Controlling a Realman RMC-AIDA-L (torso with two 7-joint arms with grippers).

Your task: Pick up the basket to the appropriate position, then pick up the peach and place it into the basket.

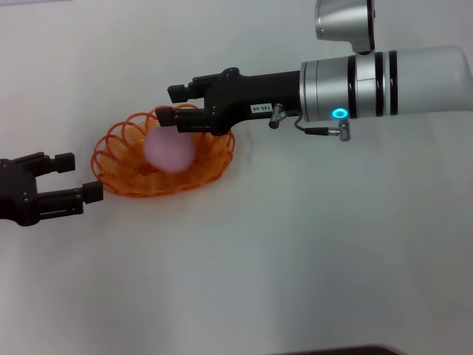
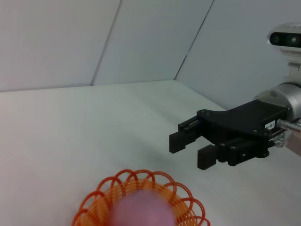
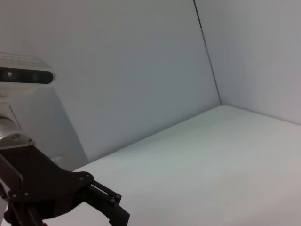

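Note:
The orange wire-loop basket (image 1: 216,158) stands on the white table, left of centre. The pale pink peach (image 1: 168,148) is inside it and looks blurred. My right gripper (image 1: 171,105) is open and empty, just above the basket's far rim and over the peach. My left gripper (image 1: 80,176) is open and empty, low at the left, a short gap from the basket's left side. The left wrist view shows the basket (image 2: 101,197) with the peach (image 2: 141,209) in it, and the right gripper (image 2: 192,150) open beyond it.
The white table (image 1: 295,251) stretches to the front and right of the basket. My right arm (image 1: 384,78) reaches in from the upper right. White walls stand behind the table (image 2: 141,42).

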